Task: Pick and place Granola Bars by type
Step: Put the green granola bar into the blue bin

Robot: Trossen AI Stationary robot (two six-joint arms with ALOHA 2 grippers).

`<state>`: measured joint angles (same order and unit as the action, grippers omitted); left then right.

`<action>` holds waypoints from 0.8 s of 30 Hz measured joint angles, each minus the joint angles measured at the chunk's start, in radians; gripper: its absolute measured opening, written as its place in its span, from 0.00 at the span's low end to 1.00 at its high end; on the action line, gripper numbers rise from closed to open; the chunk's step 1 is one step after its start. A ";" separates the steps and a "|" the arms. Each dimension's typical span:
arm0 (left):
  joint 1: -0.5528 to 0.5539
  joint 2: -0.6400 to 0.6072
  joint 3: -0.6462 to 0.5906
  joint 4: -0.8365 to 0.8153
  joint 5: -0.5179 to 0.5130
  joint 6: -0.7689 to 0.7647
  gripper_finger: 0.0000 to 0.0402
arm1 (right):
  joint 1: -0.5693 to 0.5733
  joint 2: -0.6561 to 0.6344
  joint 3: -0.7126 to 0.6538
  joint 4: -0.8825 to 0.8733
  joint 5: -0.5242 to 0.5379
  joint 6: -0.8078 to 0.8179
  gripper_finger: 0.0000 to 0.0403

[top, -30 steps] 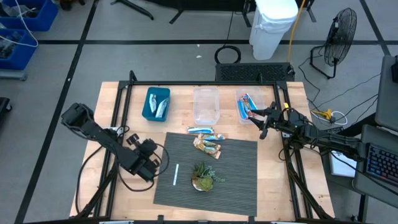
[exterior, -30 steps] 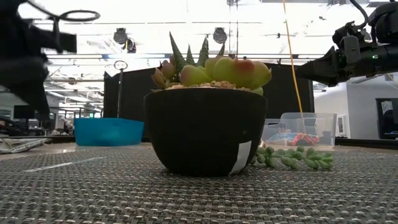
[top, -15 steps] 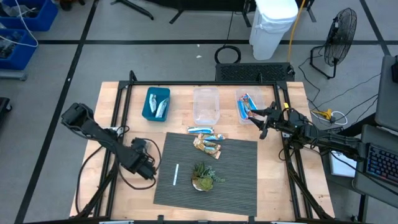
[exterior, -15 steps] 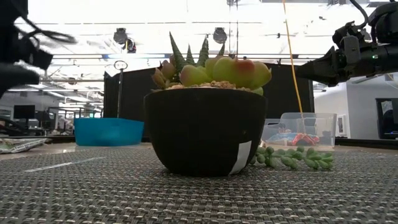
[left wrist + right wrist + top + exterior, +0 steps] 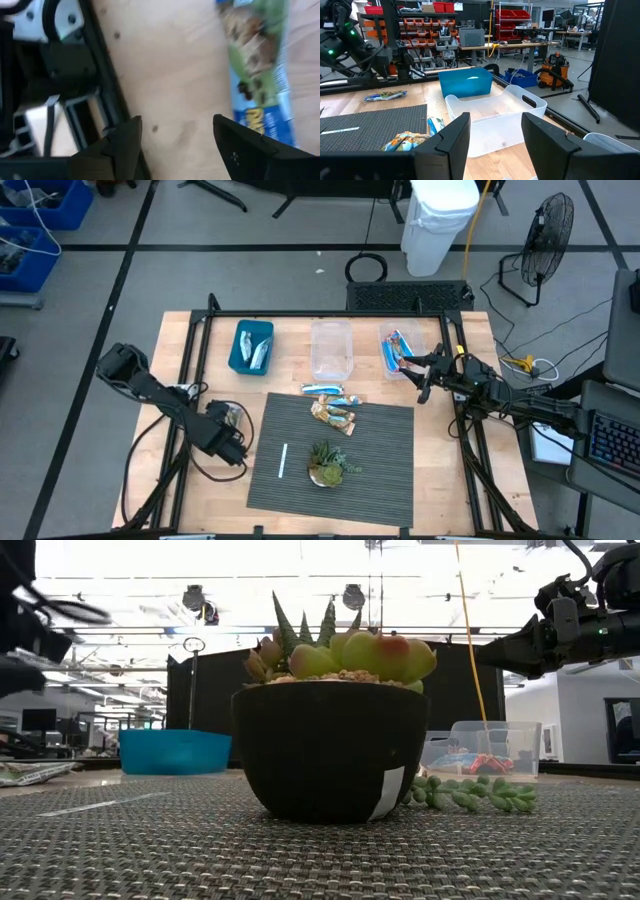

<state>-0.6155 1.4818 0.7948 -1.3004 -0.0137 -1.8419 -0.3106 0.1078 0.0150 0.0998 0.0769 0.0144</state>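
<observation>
My left gripper (image 5: 175, 125) stands open over bare wood at the table's left (image 5: 228, 430), just left of the mat. A green-and-blue Granola Bar (image 5: 257, 75) lies flat on the wood beside one finger, outside the gap (image 5: 236, 413). My right gripper (image 5: 412, 372) hangs open above the right clear bin (image 5: 397, 352), which holds blue-and-red bars. A silvery-blue bar (image 5: 331, 390) and tan bars (image 5: 333, 413) lie at the mat's far edge. The blue bin (image 5: 251, 346) holds silvery bars.
A clear bin (image 5: 331, 350) stands between the other two at the far side. On the dark mat (image 5: 380, 470) stand a potted plant (image 5: 328, 463) and a thin white stick (image 5: 283, 460). Black frame rails (image 5: 190, 370) run along the table's sides.
My left gripper has opened and drawn back a little toward the table's left edge. The green-and-blue bar now lies on the wood beside it. My right arm has kept still.
</observation>
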 joint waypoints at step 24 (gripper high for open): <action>0.000 -0.218 -0.211 0.311 -0.100 0.032 0.50 | 0.000 0.000 0.000 0.000 0.000 0.000 0.42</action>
<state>-0.6155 1.2633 0.5836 -0.9896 -0.1138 -1.8097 -0.3104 0.1078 0.0151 0.1001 0.0766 0.0147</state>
